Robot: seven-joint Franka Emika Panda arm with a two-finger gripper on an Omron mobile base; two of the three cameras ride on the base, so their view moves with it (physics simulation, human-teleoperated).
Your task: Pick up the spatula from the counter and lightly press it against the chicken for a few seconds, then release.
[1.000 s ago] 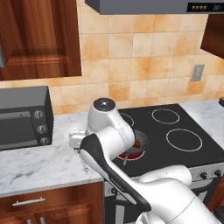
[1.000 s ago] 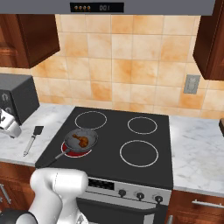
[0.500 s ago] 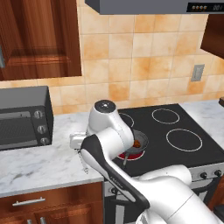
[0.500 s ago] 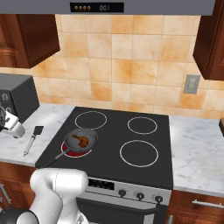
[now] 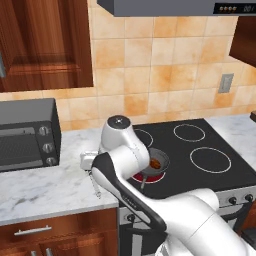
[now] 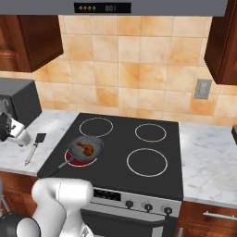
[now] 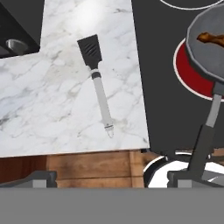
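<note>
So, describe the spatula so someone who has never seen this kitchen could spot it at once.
Find the black stove; left of it runs a marble counter to a dark toaster oven. The spatula lies flat between them, near the stove's edge: the one loose utensil there, black slotted blade, pale grey handle.

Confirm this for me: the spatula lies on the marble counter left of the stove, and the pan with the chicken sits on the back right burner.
Not the back right burner. The pan with the chicken sits on the front left burner, as the right base view shows. The rest holds.
</note>
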